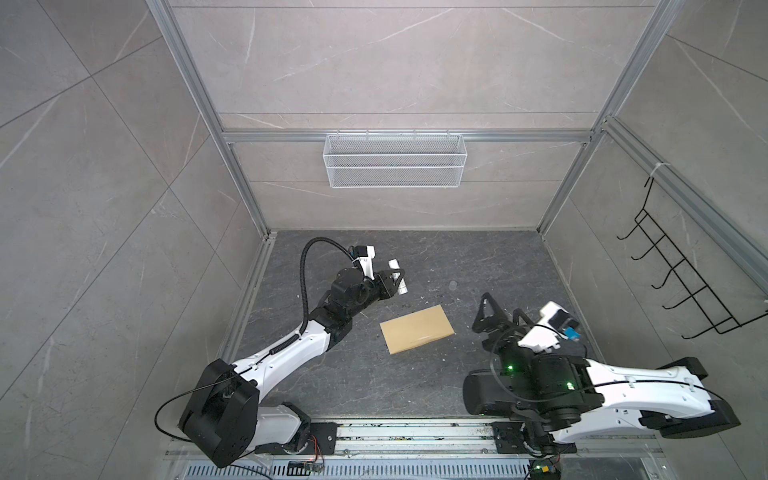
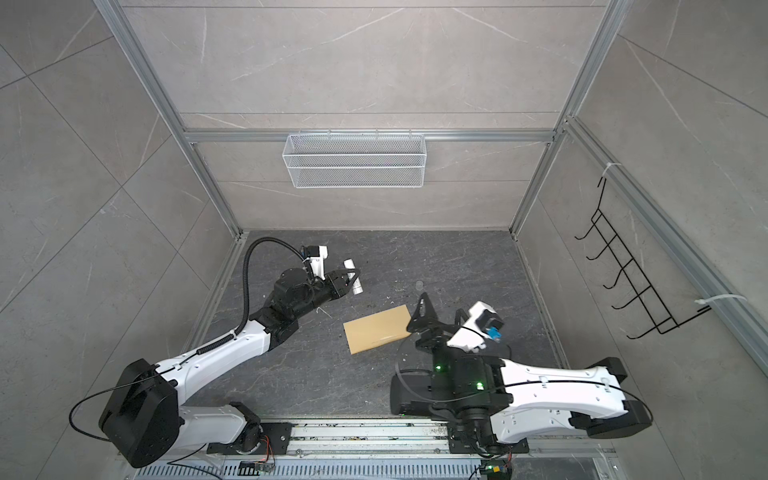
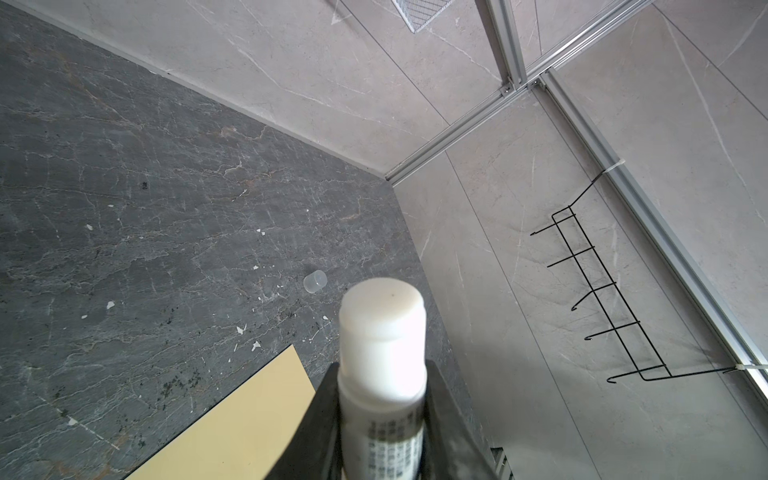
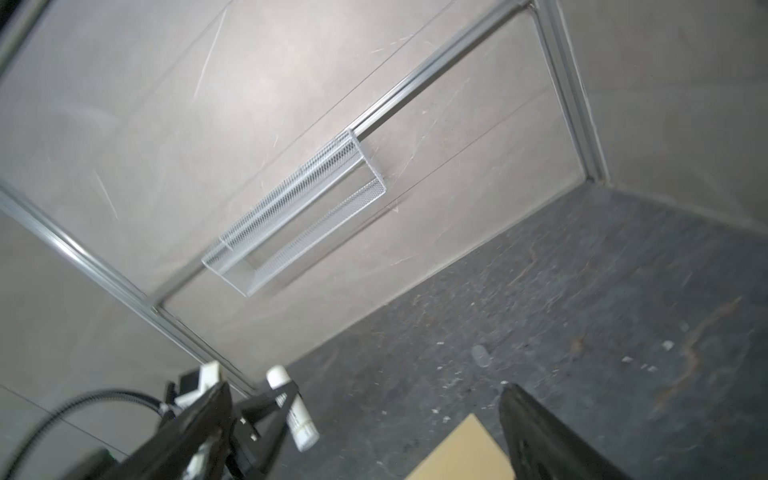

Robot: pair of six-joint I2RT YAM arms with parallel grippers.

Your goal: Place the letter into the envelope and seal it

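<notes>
L gripper (image 1: pixel 395 281) clamps uncapped glue stick (image 3: pixel 382 332), prob. for sealing; cap (image 3: pixel 314 281) lies beyond its fingertips. R gripper (image 1: pixel 503 315) wide, empty; envelope (image 1: pixel 417 329) flat between both. We see no letter, likely inside.

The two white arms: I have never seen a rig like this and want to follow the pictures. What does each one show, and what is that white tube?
They are two robot arms mounted on a rail at the near edge of a dark table. Two pictures look down from overhead and are almost identical. The other two come from a camera on each arm's wrist. The left tool is closed on a white glue stick with its top bare. A small clear cap lies on the table. The right tool is open and empty, near a tan envelope lying flat. Whether anything is inside it I cannot tell. A mesh basket and a black hook rack hang on the walls.
</notes>
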